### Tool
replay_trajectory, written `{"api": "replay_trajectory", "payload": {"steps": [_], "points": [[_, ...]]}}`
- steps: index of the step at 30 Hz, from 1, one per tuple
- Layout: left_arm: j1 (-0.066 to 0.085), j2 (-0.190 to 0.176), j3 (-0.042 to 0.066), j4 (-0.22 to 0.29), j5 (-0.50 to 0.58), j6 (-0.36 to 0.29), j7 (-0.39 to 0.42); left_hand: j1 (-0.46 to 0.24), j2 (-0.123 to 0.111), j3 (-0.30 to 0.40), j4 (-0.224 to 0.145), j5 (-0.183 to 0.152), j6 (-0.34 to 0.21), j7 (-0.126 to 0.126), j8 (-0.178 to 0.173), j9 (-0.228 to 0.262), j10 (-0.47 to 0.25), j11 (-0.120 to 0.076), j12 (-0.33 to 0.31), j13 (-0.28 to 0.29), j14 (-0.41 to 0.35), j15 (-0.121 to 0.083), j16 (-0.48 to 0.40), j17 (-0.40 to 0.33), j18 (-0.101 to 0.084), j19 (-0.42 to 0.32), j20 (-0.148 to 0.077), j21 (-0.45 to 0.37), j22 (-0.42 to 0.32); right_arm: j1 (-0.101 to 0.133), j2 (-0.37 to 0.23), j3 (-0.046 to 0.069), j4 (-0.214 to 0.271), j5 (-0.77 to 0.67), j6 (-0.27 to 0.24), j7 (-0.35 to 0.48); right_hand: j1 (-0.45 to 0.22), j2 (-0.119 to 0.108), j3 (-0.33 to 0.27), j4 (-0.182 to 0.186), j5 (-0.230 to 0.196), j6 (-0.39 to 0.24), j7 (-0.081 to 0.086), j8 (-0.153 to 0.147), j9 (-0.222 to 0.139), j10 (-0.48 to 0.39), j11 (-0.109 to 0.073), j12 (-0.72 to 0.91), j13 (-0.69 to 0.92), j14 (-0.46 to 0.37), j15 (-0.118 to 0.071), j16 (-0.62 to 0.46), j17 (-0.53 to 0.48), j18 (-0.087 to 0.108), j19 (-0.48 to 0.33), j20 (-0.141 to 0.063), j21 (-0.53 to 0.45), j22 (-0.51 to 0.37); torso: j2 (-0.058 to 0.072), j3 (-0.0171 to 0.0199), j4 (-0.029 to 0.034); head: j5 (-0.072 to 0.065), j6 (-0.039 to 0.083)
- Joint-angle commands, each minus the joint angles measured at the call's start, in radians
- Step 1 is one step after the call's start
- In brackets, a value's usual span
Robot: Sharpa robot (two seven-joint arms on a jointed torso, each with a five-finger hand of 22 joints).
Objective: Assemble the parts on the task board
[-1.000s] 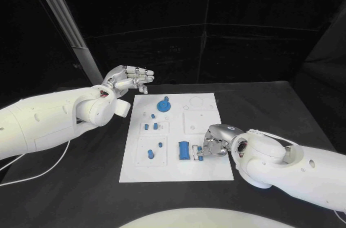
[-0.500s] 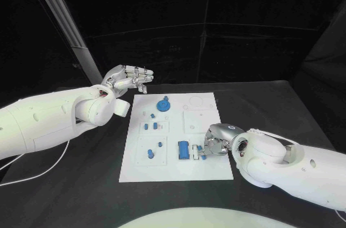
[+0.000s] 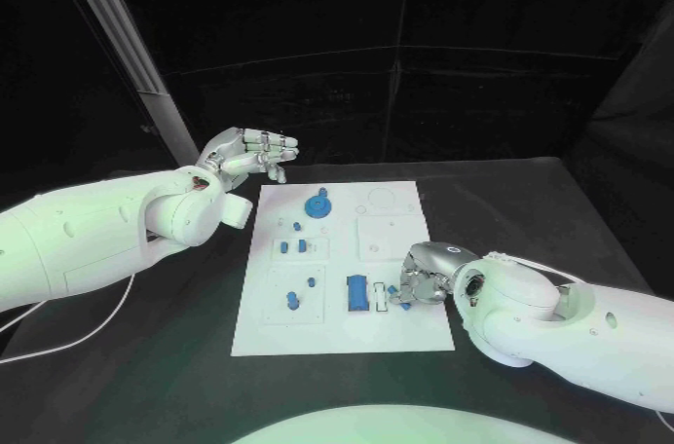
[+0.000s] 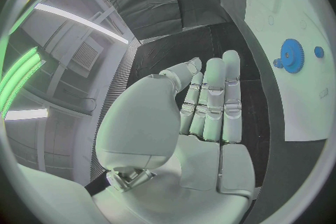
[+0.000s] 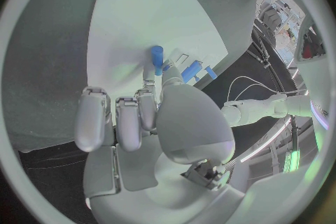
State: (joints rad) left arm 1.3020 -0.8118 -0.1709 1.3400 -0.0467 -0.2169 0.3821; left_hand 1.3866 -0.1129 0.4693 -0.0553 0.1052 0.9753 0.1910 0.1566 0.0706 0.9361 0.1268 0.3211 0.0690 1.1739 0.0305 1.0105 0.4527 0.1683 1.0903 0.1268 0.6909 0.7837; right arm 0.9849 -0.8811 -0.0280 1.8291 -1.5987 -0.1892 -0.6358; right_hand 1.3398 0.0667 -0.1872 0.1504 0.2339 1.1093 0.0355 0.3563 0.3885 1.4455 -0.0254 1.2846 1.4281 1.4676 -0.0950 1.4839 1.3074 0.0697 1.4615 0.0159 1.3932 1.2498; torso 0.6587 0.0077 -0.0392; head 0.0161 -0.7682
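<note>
- The black table (image 3: 140, 366) carries the white task board (image 3: 400, 332), a long plate lying lengthwise away from the robot in the middle.
- The left arm (image 3: 85, 240) comes in over the table's left side, and its left hand (image 3: 250, 155) is raised beyond the board's far left corner, touching nothing; in the left wrist view the fingers (image 4: 210, 106) lie side by side and nearly straight, the palm bare, so this hand holds nothing.
- The right arm (image 3: 562, 322) covers the near right part of the board, hiding whatever lies beneath it.
- The right hand (image 3: 422, 280) is down at the board's near right side, its fingertips bent onto the blue pieces there. In the right wrist view a small blue peg (image 5: 157, 59) stands at the tip of its fingers; whether it is pinched or only touched I cannot tell.
- On the board, shallow square recesses hold the parts: a blue gear (image 3: 320, 206) at the far end, a cluster of small blue pieces (image 3: 292, 244) in the middle left, two more blue bits (image 3: 295, 298) in the near left recess, and a long blue block (image 3: 359, 293) just beside the right hand.
- The far right recesses (image 3: 382, 203) are faint outlines, hard to make out.
</note>
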Motion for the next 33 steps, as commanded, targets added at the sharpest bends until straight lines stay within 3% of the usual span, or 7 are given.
{"api": "replay_trajectory", "payload": {"steps": [1,4,11,18,19,23,33], "points": [[0.001,0.000,0.001,0.001,0.002,0.012,0.004,-0.007,0.002,-0.004,-0.001,-0.001,-0.006,-0.001,0.004,0.001,-0.006,0.001,0.006,-0.001,-0.005,0.004,0.004,-0.001,0.016,-0.001,0.006,-0.004,-0.001,0.001,-0.001,0.000,0.003,-0.010,0.013,0.001,0.004,-0.001,-0.002,-0.008,-0.004,-0.009,-0.002,0.005,0.002,0.005,-0.014,-0.005,-0.072,0.075,-0.006,-0.005,0.130,-0.005,0.001,-0.008,-0.005,-0.002,0.000,-0.0004,0.0001,0.000,0.000],[0.001,0.001,0.001,0.000,0.002,0.013,0.003,-0.007,0.002,-0.004,-0.001,-0.001,-0.006,-0.001,0.004,0.001,-0.006,0.001,0.006,-0.001,-0.005,0.004,0.004,-0.001,0.016,-0.001,0.006,-0.004,-0.001,0.001,0.000,0.000,0.006,-0.049,0.020,0.006,0.020,-0.013,-0.002,-0.024,-0.004,-0.023,0.002,0.000,0.001,-0.003,-0.010,-0.019,-0.081,0.073,-0.005,-0.009,0.124,-0.003,-0.002,-0.007,-0.012,-0.011,0.000,-0.0004,-0.0006,0.000,0.000],[0.001,0.002,0.000,-0.001,0.002,0.014,0.002,-0.007,0.002,-0.004,-0.001,-0.001,-0.007,0.000,0.004,0.001,-0.007,0.001,0.007,-0.001,-0.005,0.004,0.004,-0.001,0.016,-0.001,0.006,-0.004,-0.001,0.001,0.006,0.000,0.016,-0.192,0.054,0.014,0.040,-0.055,-0.012,-0.052,-0.008,-0.100,0.043,-0.049,-0.021,-0.042,0.023,-0.075,-0.118,0.069,0.021,-0.021,0.111,0.001,-0.016,0.010,-0.031,-0.038,-0.001,-0.0007,0.0001,-0.003,0.001],[0.001,0.002,0.000,-0.001,0.002,0.014,0.002,-0.007,0.002,-0.004,-0.001,-0.001,-0.007,0.000,0.004,0.001,-0.007,0.001,0.007,-0.001,-0.005,0.004,0.004,-0.001,0.016,-0.001,0.006,-0.004,-0.001,0.001,0.006,0.000,0.016,-0.192,0.054,0.014,0.041,-0.055,-0.012,-0.053,-0.008,-0.101,0.044,-0.050,-0.021,-0.043,0.024,-0.076,-0.118,0.069,0.021,-0.022,0.110,0.001,-0.017,0.011,-0.032,-0.038,-0.001,-0.0007,0.0001,-0.003,0.001],[0.001,0.002,0.000,-0.001,0.002,0.014,0.002,-0.007,0.001,-0.005,-0.001,-0.001,-0.007,0.000,0.004,0.001,-0.008,0.001,0.007,-0.001,-0.005,0.004,0.004,-0.001,0.016,-0.001,0.006,-0.004,-0.001,0.001,0.006,0.000,0.016,-0.196,0.055,0.014,0.076,-0.056,0.007,-0.080,-0.001,-0.135,0.066,-0.098,-0.050,-0.067,0.042,-0.106,-0.140,0.066,0.039,-0.031,0.102,0.004,-0.023,0.029,-0.042,-0.049,-0.001,-0.0014,0.0007,-0.004,0.002],[0.001,0.002,0.000,-0.001,0.002,0.016,0.000,-0.007,0.001,-0.005,-0.001,-0.001,-0.009,0.000,0.003,0.000,-0.010,0.002,0.007,-0.001,-0.006,0.004,0.005,-0.002,0.016,-0.001,0.006,-0.005,-0.001,0.001,0.011,0.000,0.016,-0.265,0.133,-0.004,0.079,-0.050,0.015,-0.081,-0.002,-0.127,0.066,-0.103,-0.055,-0.067,0.042,-0.104,-0.140,0.066,0.039,-0.031,0.102,0.004,-0.023,0.031,-0.042,-0.049,-0.001,-0.0008,0.0010,-0.004,0.003],[0.001,0.003,0.000,-0.002,0.002,0.018,-0.002,-0.007,0.001,-0.005,-0.001,-0.001,-0.009,0.000,0.003,0.000,-0.010,0.002,0.007,-0.001,-0.006,0.004,0.005,-0.002,0.016,-0.001,0.006,-0.005,-0.001,0.000,0.016,0.000,0.014,-0.295,0.239,-0.029,0.086,-0.038,0.043,-0.084,0.033,-0.083,0.055,-0.111,-0.071,-0.064,0.034,-0.101,-0.140,0.067,0.034,-0.031,0.105,0.004,-0.020,0.030,-0.040,-0.044,-0.001,-0.0008,0.0003,-0.004,0.004]]}}
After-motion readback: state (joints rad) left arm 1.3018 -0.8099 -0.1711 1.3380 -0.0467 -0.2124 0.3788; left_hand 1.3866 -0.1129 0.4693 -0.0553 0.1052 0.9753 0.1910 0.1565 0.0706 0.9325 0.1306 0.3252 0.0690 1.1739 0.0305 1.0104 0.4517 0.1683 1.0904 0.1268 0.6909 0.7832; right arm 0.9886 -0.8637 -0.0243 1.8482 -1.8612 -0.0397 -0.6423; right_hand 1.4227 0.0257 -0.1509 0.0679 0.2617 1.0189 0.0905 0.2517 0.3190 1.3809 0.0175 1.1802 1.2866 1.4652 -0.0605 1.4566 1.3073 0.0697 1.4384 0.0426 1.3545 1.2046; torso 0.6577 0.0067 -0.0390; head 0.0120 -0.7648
